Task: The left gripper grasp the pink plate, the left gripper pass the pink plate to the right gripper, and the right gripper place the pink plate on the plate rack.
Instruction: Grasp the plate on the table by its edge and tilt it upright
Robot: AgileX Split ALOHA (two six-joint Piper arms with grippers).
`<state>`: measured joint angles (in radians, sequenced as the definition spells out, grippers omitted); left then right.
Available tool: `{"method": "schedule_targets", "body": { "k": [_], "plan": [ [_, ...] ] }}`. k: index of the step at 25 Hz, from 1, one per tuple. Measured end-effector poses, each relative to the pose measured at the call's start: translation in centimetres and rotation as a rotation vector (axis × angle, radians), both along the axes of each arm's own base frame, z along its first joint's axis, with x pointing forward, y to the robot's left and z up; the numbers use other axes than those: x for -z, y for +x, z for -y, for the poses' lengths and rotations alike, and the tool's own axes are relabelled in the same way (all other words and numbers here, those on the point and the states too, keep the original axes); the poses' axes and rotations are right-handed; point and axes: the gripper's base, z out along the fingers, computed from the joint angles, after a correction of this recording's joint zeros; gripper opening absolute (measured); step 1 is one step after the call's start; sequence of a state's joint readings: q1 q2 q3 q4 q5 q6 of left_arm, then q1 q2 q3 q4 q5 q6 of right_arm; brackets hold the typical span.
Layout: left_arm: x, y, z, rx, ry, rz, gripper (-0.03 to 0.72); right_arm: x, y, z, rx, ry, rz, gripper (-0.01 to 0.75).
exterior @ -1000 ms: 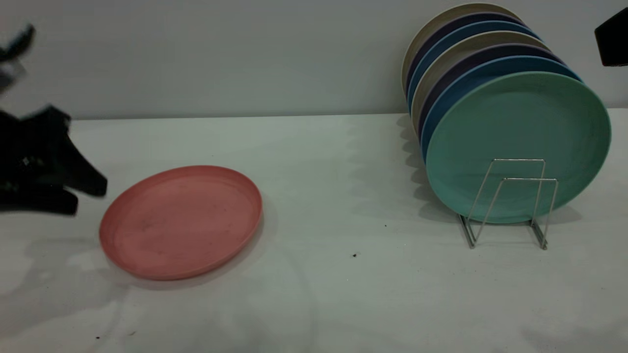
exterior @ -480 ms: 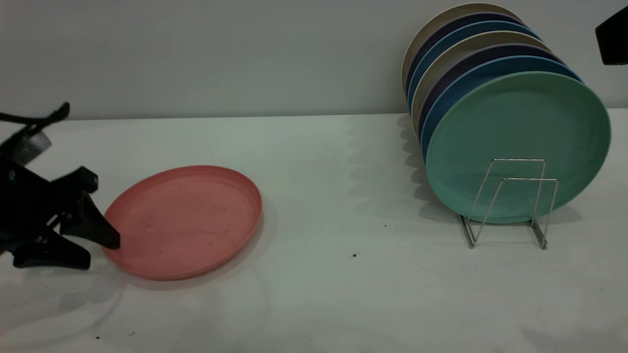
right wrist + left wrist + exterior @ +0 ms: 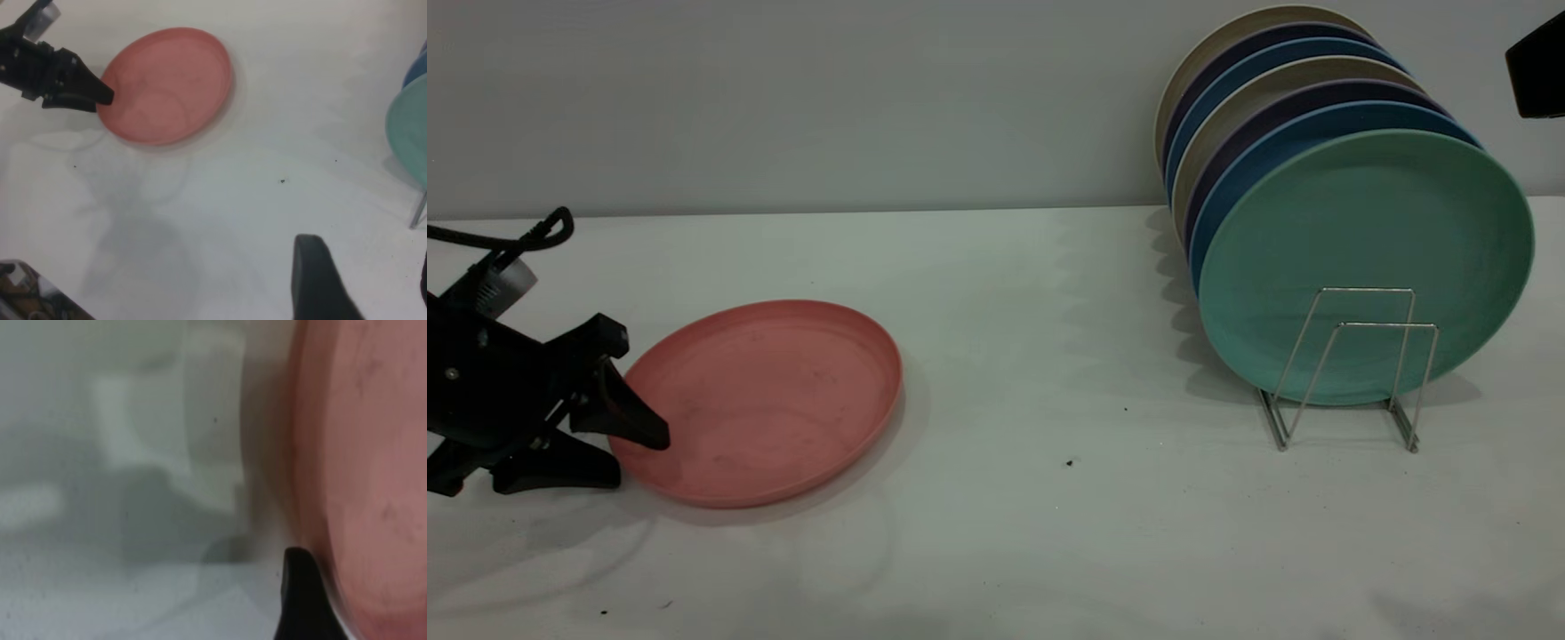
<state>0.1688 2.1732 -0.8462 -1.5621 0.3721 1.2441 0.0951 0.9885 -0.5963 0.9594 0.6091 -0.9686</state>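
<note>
While the white counter (image 3: 1014, 356) fills most of what we see, we find on it a row of plates standing on edge at the right, with a mint-green plate (image 3: 1365, 262) at the front and blue, dark purple and beige ones packed behind it. They lean in the plate rack (image 3: 1352, 364), whose two front wire loops stand bare before the green plate, shorter than the plates. Well apart from these, toward the left, the pink plate (image 3: 760, 400) lies flat on the counter, hollow side up, with faint dark scuffs across its face. At its left rim we see the left claw (image 3: 623, 444), low over the counter and pointing at the plate; its jaws are parted, the upper one reaching over the rim and above the plate's inner face, the lower one down at counter level just outside the edge. We cannot tell whether either jaw touches the plate, and the plate is not lifted. In the left wrist view one dark jaw tip shows beside the plate's edge. A small silver cylinder (image 3: 505, 283) and a black cable (image 3: 525, 238) sit on the claw's body. The right claw (image 3: 1536, 71) hangs high at the far right, above the plates, and it is partly open. A few dark specks (image 3: 1069, 462) dot the counter between plate and rack.
</note>
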Motion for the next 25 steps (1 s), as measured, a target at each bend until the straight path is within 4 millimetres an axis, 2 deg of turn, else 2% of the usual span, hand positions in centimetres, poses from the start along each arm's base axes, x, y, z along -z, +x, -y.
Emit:
{"method": "schedule_targets", "body": {
  "k": [5,10,18,25],
  "plan": [
    [0.9,0.2,0.1,-0.024,-0.023,0.028,0.44,0.0,0.0,0.0,0.0,0.0,0.0,0.394],
    [1.4,0.3,0.1,-0.031,-0.025,0.044,0.346,0.0,0.0,0.0,0.0,0.0,0.0,0.394],
    [1.4,0.4,0.1,-0.023,-0.019,0.053,0.038,0.0,0.0,0.0,0.0,0.001,-0.001,0.394],
    [1.3,0.7,0.0,0.008,0.001,0.077,0.014,-0.1,-0.1,-0.2,-0.005,0.037,-0.021,0.394]
  ]
}}
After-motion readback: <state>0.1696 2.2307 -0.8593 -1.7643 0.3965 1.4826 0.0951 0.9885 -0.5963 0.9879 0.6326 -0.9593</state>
